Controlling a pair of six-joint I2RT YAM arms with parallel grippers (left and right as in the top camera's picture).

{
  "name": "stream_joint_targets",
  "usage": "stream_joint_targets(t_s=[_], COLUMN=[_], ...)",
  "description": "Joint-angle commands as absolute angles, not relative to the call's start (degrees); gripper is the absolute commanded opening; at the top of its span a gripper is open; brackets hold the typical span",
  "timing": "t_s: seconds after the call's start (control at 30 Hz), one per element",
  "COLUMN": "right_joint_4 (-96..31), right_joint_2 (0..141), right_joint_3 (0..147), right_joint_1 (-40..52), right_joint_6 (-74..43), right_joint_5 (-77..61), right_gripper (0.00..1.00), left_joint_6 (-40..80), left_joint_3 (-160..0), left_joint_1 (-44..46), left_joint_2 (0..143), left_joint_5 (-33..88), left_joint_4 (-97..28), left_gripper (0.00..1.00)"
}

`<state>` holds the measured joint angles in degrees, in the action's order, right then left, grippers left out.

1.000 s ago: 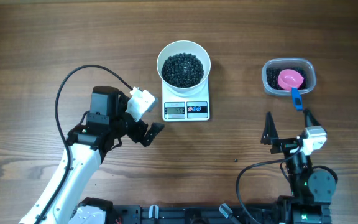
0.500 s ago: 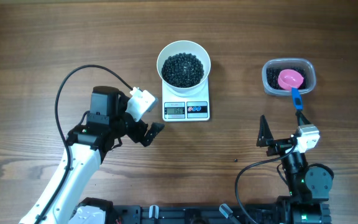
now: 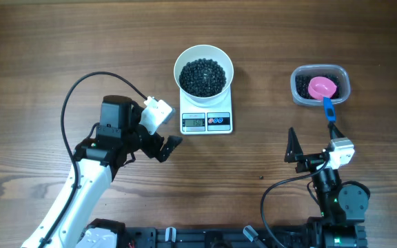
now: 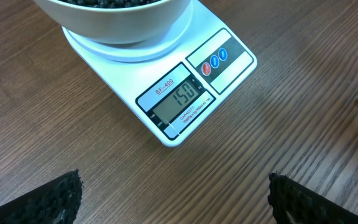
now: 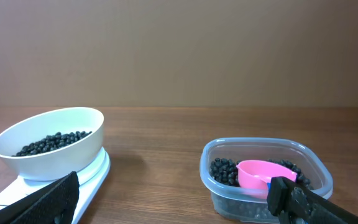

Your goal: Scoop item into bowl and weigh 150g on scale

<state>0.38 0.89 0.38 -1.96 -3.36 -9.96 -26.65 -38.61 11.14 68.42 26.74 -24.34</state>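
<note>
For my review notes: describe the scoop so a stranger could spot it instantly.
On the brown wooden table, find the clear plastic tub of black beads at the right. The pink plastic scoop lies in it, blue handle over the near rim; nothing else is pink.

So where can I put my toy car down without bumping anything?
The bare wood between the scale and the plastic tub is free. So is the far corner left of the bowl. The near edge is crowded: the left arm and right arm sit there.
</note>
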Motion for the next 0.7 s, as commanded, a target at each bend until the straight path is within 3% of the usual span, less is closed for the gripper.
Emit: stream_joint_targets(t_s=[0.0,0.43,0.67], right_joint_4=[0.6,0.6,0.6], right_joint_2=[0.2,0.2,0.2], right_joint_3=[0.3,0.3,0.3], right_joint_1=[-1.7,-1.7,-1.7], right_joint_6=[-3.4,-3.4,-3.4], right_joint_5=[-8.8,-8.8,-8.8], right_gripper=[1.0,1.0,1.0], left_joint_6=[-26.3,-26.4,-6.7], left_joint_3=[-38.2,-37.7,-23.6], left_joint_1=[11.0,11.0,10.9], left_joint_2=[68.5,62.8,41.9], left_joint_5=[27.6,22.7,1.7], left_joint_4=[-24.2,-19.2,-4.9], left_gripper=[1.0,1.0,1.0])
